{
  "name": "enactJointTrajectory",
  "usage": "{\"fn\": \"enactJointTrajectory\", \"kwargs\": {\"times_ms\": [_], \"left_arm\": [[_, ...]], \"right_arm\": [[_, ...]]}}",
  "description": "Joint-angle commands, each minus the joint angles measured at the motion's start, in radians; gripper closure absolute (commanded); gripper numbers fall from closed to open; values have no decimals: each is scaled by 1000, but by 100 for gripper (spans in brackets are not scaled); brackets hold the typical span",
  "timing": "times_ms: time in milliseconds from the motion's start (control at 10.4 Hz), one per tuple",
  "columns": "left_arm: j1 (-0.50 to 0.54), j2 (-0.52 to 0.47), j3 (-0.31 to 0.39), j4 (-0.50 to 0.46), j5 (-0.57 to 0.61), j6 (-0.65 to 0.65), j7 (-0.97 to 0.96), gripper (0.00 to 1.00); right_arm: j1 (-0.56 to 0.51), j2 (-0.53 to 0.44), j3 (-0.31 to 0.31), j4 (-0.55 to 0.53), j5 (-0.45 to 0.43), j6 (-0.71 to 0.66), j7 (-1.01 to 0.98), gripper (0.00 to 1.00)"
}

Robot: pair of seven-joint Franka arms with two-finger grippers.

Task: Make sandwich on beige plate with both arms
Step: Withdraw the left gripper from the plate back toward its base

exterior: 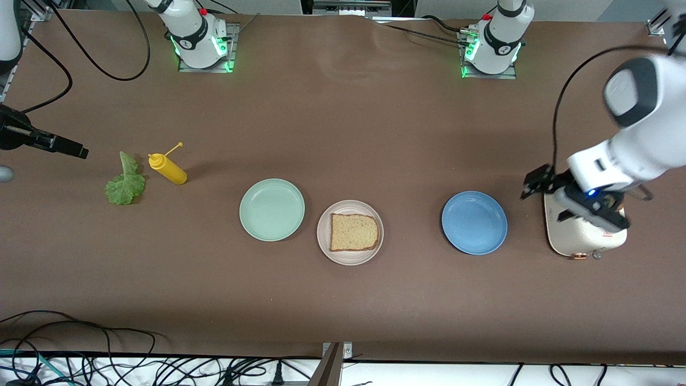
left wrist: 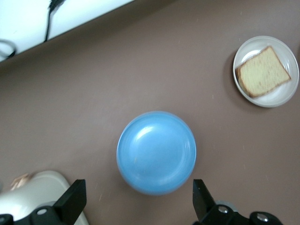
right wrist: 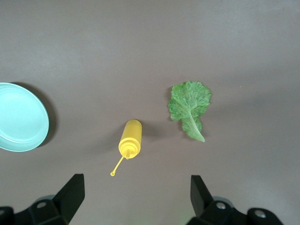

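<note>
From the front, a long brown table [exterior: 343, 123] carries a round pale beige plate [exterior: 350, 254] with one square tan bread slice [exterior: 353, 232] on it, between a mint-green plate [exterior: 271, 209] and a blue plate [exterior: 474, 222]. My left gripper [exterior: 541, 181] hangs over a cream toaster [exterior: 581, 238]; my right gripper [exterior: 56, 145] waits over the table's edge at the right arm's end.

My left wrist view shows my fingers [left wrist: 74, 199] spread, holding nothing.

My right wrist view shows my fingers [right wrist: 71, 191] equally released, with a ruffled green lettuce leaf [right wrist: 189, 108] beside a yellow squeeze bottle [right wrist: 130, 138]. The leaf looks light, limp and tearable; I judge its firm pale stem the best grip.
</note>
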Motion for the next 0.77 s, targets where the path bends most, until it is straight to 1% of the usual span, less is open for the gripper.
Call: {"fn": "enactJointTrajectory", "kwargs": {"times_ms": [0,97,193,290,386,676], "left_arm": [[52,-138,-22,-54,128,-112,-65,0],[61,-184,-66,-55,210,-164,-155,0],[92,-225,-129,-52,277,-242,-286,0],[112,-248,-166,-49,299,-303,-386,0],[115,-268,-168,-45,299,-345,-457,0],[141,-287,-159,-32,298,-368,-481,0]], "right_arm": [[0,-13,-1,-3,-5,-11,-10,0],[0,-13,-1,-3,-5,-11,-10,0],[0,-13,-1,-3,-5,-11,-10,0],[0,-13,-1,-3,-5,-11,-10,0],[0,-13,-1,-3,-5,-11,-10,0],[0,-13,-1,-1,-5,-11,-10,0]]}}
